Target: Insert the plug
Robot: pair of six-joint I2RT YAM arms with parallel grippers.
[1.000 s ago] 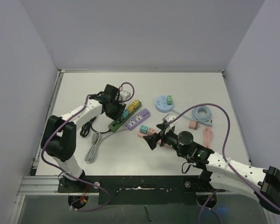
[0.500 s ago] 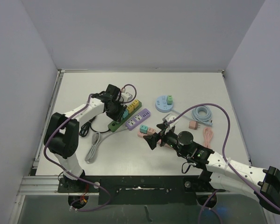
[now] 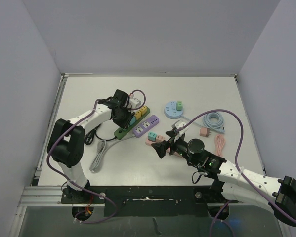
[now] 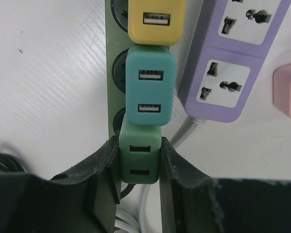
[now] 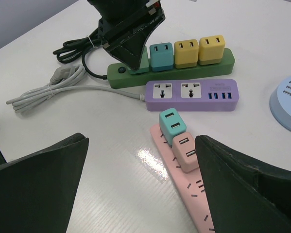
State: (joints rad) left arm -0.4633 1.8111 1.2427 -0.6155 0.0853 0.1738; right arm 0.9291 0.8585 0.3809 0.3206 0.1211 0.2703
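Observation:
My left gripper (image 4: 140,167) is shut on a green USB plug (image 4: 140,158) and holds it over the dark green power strip (image 4: 117,82), right beside a teal plug (image 4: 150,85) and a yellow plug (image 4: 156,20) seated in that strip. In the top view the left gripper (image 3: 122,117) sits over the strip (image 3: 123,131). In the right wrist view it (image 5: 130,36) is just right of the strip's (image 5: 184,73) leftmost socket. My right gripper (image 5: 140,194) is open and empty above a pink strip (image 5: 194,189).
A purple power strip (image 3: 146,126) lies beside the green one. The pink strip holds a teal plug (image 5: 172,125) and a pink plug (image 5: 188,150). A round blue socket hub (image 3: 173,109), a coiled blue cable (image 3: 214,121), a pink cable (image 3: 220,144) and a grey cord (image 3: 98,155) lie around.
The left gripper has shifted slightly right and toward the green strip with the green plug. The right arm has not moved.

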